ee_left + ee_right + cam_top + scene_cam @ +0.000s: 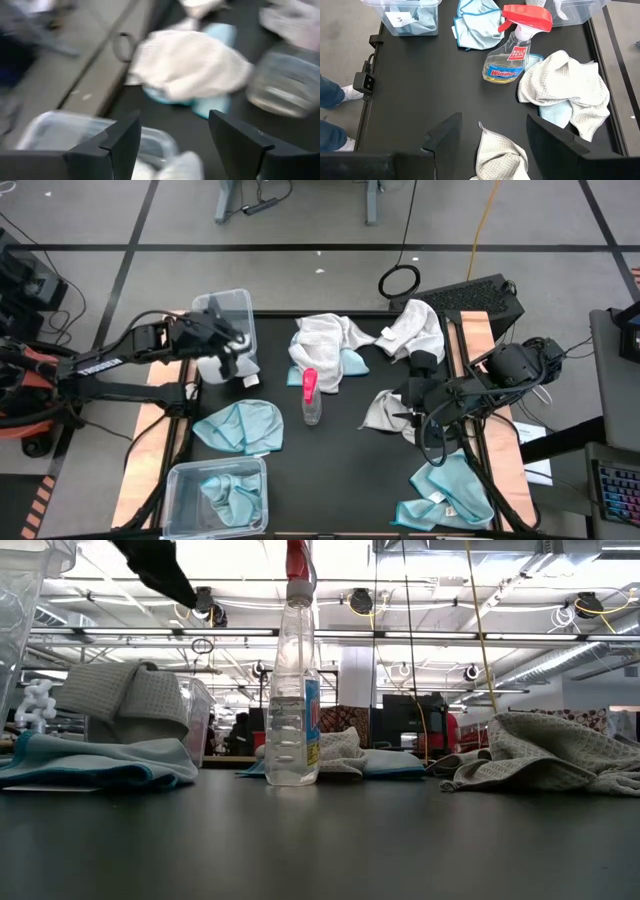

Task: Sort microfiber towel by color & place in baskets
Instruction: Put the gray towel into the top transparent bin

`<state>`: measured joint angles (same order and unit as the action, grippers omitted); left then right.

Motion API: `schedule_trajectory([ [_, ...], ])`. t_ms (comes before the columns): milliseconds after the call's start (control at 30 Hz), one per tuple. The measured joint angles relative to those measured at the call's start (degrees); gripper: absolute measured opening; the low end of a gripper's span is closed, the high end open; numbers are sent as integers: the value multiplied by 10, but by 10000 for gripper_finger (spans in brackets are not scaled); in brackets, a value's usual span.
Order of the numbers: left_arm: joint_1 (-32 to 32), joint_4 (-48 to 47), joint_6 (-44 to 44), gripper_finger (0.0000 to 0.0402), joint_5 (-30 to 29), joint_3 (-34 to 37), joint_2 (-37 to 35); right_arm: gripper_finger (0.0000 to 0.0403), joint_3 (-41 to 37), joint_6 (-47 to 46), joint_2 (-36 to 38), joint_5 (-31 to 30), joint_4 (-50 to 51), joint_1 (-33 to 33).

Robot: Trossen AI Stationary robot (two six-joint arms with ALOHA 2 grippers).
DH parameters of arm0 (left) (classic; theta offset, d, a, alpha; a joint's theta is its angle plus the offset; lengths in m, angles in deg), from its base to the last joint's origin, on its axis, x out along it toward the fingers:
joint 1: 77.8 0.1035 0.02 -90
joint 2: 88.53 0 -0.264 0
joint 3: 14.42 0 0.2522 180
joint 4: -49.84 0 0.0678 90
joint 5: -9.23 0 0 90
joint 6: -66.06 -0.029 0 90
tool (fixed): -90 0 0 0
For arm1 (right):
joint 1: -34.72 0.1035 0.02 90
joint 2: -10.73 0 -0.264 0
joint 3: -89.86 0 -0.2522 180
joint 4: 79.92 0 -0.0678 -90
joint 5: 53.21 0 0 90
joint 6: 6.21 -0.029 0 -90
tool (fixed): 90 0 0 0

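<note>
Nearest, by the table's front edge: one basket holding a light blue towel, a loose blue towel just beyond it, another blue towel at the right front corner. Mid-table: spray bottle; right gripper, fingers partly open and empty, over a grey-white towel, apparently about to pick it. Farther back: white towels and; left gripper, fingers apart and empty, above the far basket with white cloth in it, so the next move is likely closing on a white towel.
</note>
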<state>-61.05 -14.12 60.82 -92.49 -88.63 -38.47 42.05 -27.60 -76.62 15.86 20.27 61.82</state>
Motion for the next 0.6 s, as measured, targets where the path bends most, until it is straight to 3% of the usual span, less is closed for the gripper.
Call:
schedule_trajectory([
  [200,-26,-51,-46,212,11,0,16,212,0,0,0,0,0,0],
  [400,-58,-81,-119,191,60,0,34,212,0,0,0,0,0,0],
  [600,-83,-145,-194,190,26,0,74,212,0,0,0,-1,0,0],
])
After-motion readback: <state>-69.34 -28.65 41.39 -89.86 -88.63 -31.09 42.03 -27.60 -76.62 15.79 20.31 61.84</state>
